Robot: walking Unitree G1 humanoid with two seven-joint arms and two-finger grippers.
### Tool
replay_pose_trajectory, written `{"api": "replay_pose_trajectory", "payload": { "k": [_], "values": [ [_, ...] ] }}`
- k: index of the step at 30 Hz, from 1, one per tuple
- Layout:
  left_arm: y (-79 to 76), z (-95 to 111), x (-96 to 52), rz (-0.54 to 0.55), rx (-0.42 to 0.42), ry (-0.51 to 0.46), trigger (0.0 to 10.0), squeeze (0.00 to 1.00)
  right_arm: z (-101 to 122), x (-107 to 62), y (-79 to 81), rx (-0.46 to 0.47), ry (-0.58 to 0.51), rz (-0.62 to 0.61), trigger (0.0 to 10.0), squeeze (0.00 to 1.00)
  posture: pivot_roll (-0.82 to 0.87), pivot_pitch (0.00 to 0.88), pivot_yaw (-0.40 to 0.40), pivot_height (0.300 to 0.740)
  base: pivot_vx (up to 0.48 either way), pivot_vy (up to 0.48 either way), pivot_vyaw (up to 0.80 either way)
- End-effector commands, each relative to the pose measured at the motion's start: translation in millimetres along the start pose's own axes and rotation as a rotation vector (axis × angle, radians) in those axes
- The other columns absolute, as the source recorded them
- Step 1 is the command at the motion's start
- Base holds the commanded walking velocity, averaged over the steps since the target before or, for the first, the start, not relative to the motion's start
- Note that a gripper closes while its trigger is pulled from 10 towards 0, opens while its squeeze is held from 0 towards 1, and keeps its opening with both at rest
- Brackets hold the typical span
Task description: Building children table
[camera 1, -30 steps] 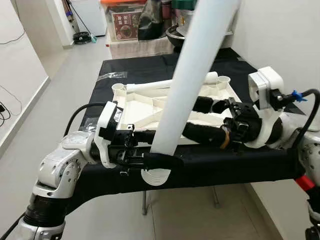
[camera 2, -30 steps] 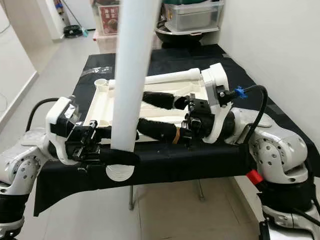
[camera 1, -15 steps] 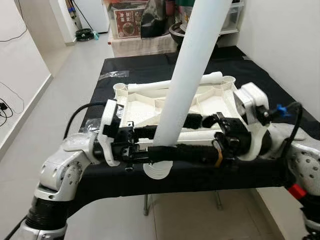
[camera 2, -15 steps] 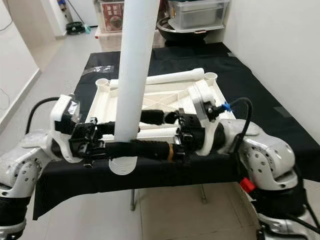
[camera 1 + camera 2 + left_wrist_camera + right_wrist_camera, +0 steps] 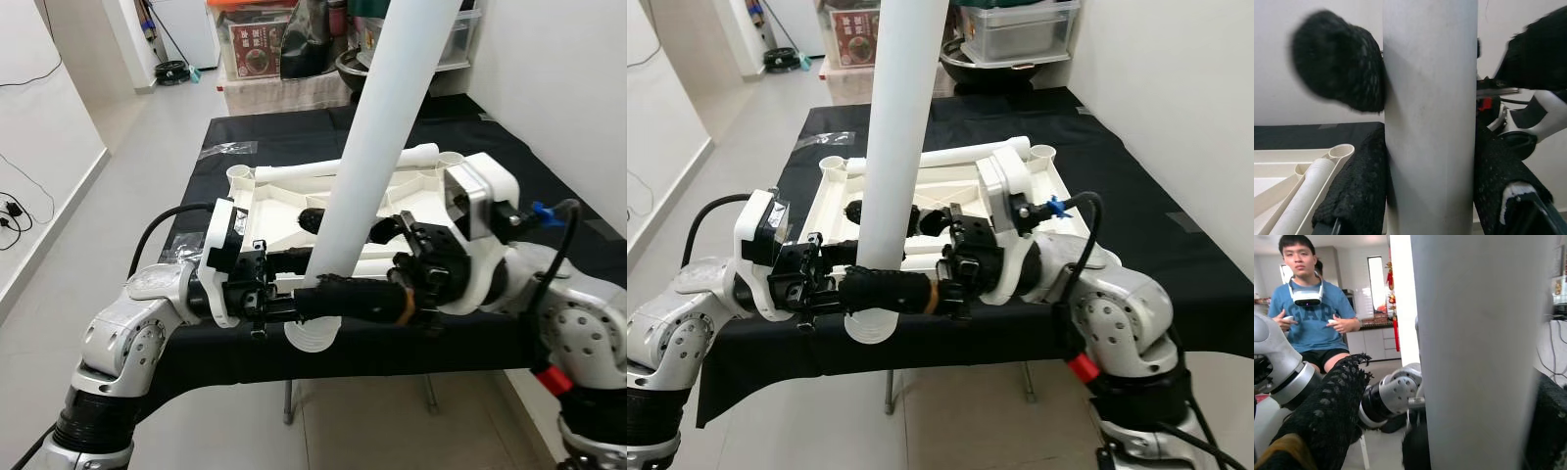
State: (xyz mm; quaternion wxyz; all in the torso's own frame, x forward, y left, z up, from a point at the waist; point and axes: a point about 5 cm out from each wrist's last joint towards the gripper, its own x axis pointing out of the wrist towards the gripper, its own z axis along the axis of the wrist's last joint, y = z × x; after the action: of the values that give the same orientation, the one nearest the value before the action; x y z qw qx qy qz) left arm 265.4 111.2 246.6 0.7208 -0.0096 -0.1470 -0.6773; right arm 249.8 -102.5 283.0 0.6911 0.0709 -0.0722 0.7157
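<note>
Left eye view: the left (image 5: 304, 305) gripper clamps, and the right (image 5: 338, 294), still open, reaches around, the tilted white leg (image 5: 377, 147) over the upturned tabletop (image 5: 284, 201).

white leg (image 5: 377, 157) top beyond frame edge

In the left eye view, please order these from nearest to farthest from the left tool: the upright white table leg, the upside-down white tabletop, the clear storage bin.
1. Upright white table leg: held in the left tool.
2. Upside-down white tabletop: just beyond, on the black-covered table.
3. Clear storage bin: far back, right side, past the table's end.
</note>
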Motion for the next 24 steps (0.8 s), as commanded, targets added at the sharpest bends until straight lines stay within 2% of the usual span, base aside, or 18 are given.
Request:
{"api": "replay_pose_trajectory", "payload": {
  "k": [1,9,16,24],
  "values": [
    [-0.3,-3.8,-2.0,0.008,-0.003,0.014,10.0,0.0,-2.2,6.1,-2.6,-0.01,0.013,-0.01,10.0,0.0,-0.12,0.019,0.052,0.74,0.0,0.0,0.0],
    [-1.8,-2.8,0.1,0.001,-0.003,0.012,10.0,0.0,-2.3,12.6,-6.5,-0.017,0.011,-0.015,10.0,0.0,-0.11,0.016,0.047,0.74,0.0,0.0,0.0],
    [-3.0,-3.8,2.5,-0.009,-0.003,0.011,10.0,0.0,2.4,15.9,-11.1,-0.06,0.026,-0.028,10.0,0.0,-0.12,0.016,0.045,0.74,0.0,0.0,0.0],
    [-3.6,-3.7,5.2,-0.012,-0.008,-0.001,10.0,0.0,3.3,29.8,-13.1,-0.116,-0.014,-0.034,10.0,0.0,-0.11,0.014,0.046,0.74,0.0,0.0,0.0]
  ]
}}
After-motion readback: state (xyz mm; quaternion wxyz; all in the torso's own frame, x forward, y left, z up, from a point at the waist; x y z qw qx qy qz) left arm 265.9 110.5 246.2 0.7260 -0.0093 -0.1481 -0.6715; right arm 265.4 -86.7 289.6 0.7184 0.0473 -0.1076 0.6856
